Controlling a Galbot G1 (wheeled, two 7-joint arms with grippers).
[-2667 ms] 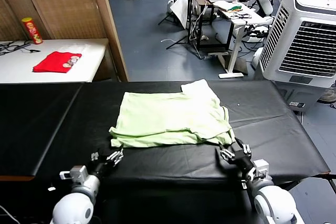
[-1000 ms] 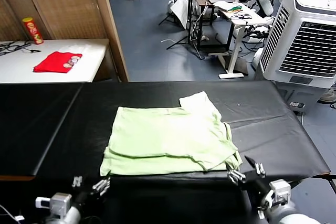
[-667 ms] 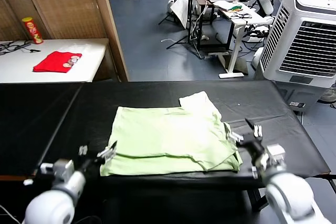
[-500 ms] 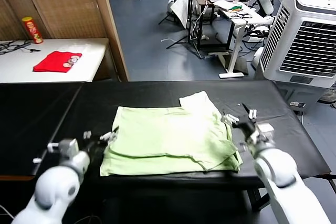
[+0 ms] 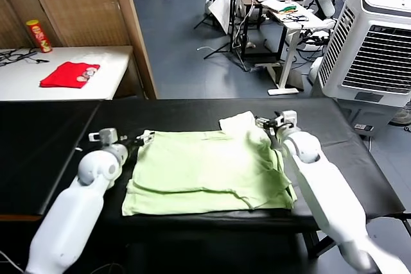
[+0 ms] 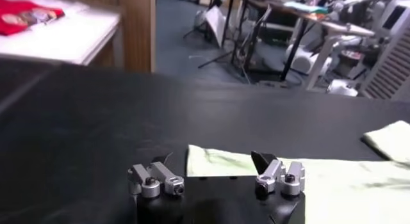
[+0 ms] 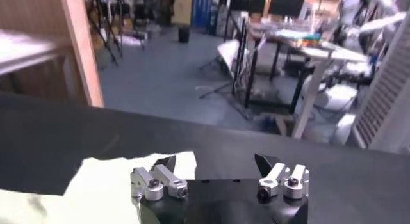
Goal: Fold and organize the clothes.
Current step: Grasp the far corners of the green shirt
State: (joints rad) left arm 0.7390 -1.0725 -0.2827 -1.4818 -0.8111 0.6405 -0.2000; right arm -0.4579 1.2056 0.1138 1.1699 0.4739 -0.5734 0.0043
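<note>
I see the shirt point(image 5: 205, 168) folded at centre frame on the black table point(image 5: 58, 139). My left gripper point(image 5: 142, 138) sits spread at its upper-left corner. My right gripper point(image 5: 264, 123) sits spread at the upper-right sleeve.

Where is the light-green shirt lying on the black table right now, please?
In the head view, the light-green shirt lies folded mid-table on the black table, between the left gripper and the right gripper at its far corners.

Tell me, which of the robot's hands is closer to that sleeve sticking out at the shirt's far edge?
Right. The right hand hovers open just beside the sleeve; the left hand is at the shirt's opposite far corner.
</note>
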